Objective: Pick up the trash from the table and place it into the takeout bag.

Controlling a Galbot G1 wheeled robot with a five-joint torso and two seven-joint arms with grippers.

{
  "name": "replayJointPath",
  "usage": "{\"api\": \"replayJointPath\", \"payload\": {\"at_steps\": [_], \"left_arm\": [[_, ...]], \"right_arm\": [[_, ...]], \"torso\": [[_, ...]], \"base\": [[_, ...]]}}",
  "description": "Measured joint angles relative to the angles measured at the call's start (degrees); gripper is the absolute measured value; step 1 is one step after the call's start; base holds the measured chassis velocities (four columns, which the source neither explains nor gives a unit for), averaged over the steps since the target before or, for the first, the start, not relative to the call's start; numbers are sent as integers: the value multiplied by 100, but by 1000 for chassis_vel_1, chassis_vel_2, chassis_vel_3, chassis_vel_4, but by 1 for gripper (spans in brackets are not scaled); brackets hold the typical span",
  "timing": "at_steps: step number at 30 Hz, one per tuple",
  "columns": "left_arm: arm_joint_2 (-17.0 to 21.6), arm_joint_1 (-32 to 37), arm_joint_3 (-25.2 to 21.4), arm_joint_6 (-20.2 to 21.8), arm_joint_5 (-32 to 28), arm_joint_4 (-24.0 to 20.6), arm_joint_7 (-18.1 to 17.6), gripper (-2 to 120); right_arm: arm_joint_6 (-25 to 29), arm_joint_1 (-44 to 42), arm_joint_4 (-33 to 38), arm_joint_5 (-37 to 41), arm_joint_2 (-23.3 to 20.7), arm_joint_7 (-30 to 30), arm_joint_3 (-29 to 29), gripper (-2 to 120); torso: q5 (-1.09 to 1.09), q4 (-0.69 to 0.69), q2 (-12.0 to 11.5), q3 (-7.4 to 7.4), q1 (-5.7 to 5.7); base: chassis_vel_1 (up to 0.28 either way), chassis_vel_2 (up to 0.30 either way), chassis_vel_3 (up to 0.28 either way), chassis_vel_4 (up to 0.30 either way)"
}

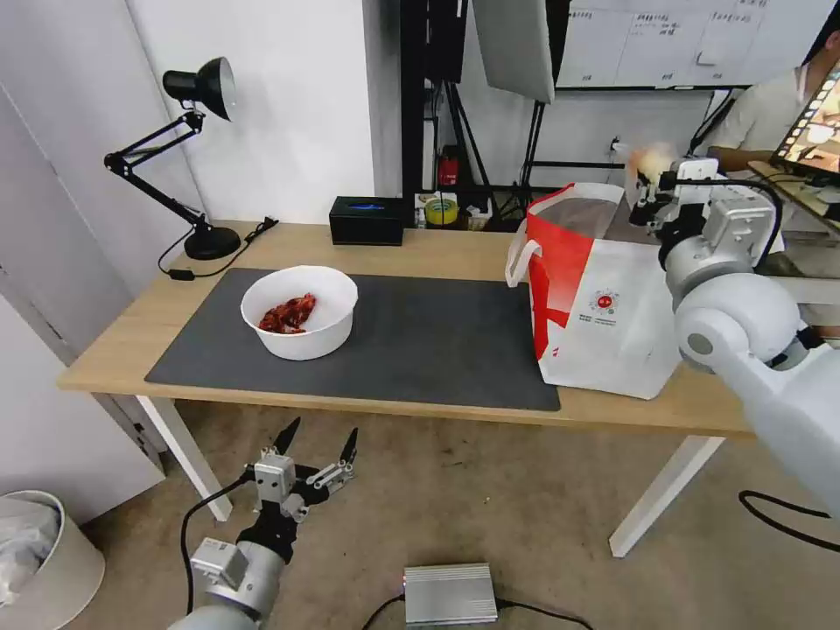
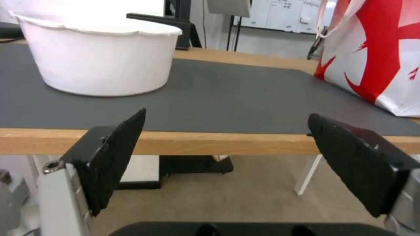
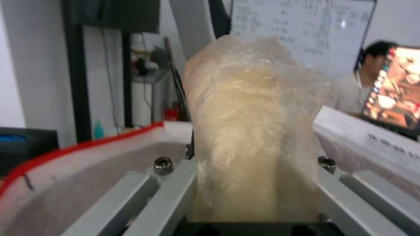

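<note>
Our left gripper (image 1: 319, 442) is held level in front of the front edge of the table (image 1: 420, 254), fingers spread wide and holding nothing. On the dark mat (image 1: 420, 341) sits 1 white bowl (image 1: 299, 311) of red scraps, not yet collected. Further right stands the takeout bag (image 1: 604, 306), mouth open. Our right gripper (image 1: 649, 185) hovers over that mouth, clamped on the clear bag with the beige lump (image 3: 249, 131). We judge the drop is in hand; next, we need the fingers parted above the foil lining.
</note>
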Motion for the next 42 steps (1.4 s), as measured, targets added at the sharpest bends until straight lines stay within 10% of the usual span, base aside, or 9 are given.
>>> {"api": "replayJointPath", "payload": {"at_steps": [11, 34, 42], "left_arm": [[101, -186, 62, 2, -139, 215, -1, 100], [32, -169, 132, 9, -136, 227, 11, 100], [39, -124, 93, 6, -132, 182, 11, 100]], "right_arm": [[-484, 107, -171, 351, 193, 637, -48, 11], [-477, 80, -200, 157, 220, 567, -72, 96], [-461, 81, -147, 157, 162, 518, -44, 100]], "torso": [[-1, 0, 0, 0, 0], [0, 0, 0, 0, 0], [0, 0, 0, 0, 0]], "base": [[0, 0, 0, 0], [0, 0, 0, 0], [0, 0, 0, 0]]}}
